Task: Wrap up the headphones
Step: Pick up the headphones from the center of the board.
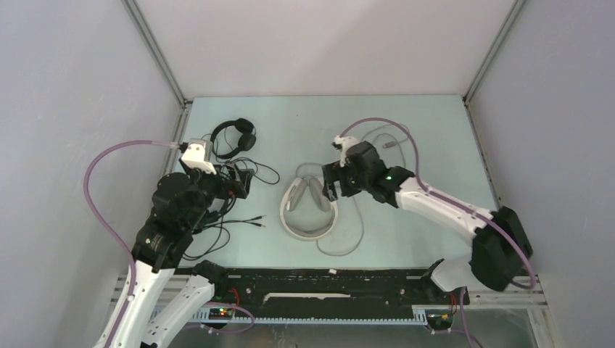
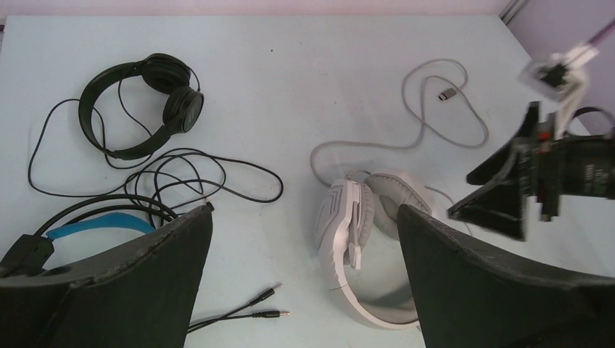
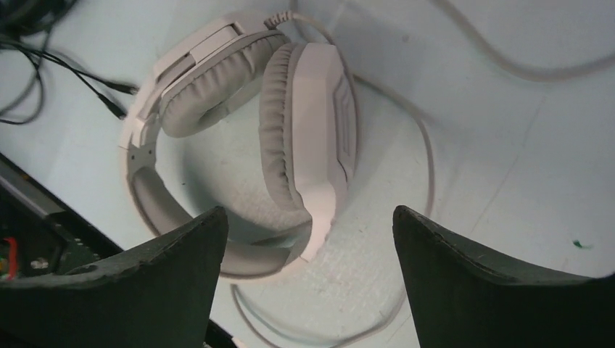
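Left fingers point(image 2: 130, 283) over half-hidden blue-lined headset point(image 2: 94, 225)

white headset point(image 3: 319, 123): no logo or lettering I can read on the cups or band
small black headset point(image 2: 183, 109): nothing legible
blue-lined black headset point(image 2: 94, 223): nothing legible here either
left arm point(image 1: 174, 210), right arm point(image 1: 435, 203): any markings too small to read

I'm looking down on a pale blue-green surface point(image 1: 450, 130), lightly scuffed, one tiny green fleck point(image 3: 576, 244) on it. White walls point(image 1: 319, 43) box it in on three sides, metal posts point(image 1: 157, 51) stand at the far corners, and a black rail point(image 1: 326, 283) runs along my near edge.
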`<state>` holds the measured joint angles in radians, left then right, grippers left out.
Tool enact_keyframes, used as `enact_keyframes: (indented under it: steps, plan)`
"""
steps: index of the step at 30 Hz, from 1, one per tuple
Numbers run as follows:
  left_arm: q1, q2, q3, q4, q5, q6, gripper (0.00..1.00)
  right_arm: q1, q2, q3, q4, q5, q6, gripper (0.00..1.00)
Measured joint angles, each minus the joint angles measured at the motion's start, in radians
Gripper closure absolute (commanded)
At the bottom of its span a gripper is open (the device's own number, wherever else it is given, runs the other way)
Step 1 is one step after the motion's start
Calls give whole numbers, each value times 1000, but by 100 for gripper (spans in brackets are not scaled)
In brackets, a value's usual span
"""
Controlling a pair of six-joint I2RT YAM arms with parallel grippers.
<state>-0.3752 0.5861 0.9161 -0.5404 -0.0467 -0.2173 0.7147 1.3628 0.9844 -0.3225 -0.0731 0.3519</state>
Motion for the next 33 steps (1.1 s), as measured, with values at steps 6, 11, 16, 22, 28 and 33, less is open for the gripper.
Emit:
enact_keyframes:
  steps: [6,11,16,22,28,33]
  plan:
    - [0,-7,0,0,-5,0,0,87,205,116,-16,100,-61,8]
    - [0,-14,-2,0,-12,0,0,99,286,164,-19,169,-80,12]
    - [0,-14,-2,0,-13,0,0,95,335,172,-18,185,-92,16]
    - [0,-13,-2,0,-26,0,0,95,375,196,-18,183,-92,41]
    - [0,-11,-2,0,-31,0,0,88,377,202,-23,209,-88,64]
    - [0,-5,-2,0,-39,0,0,49,360,202,-56,207,-60,70]
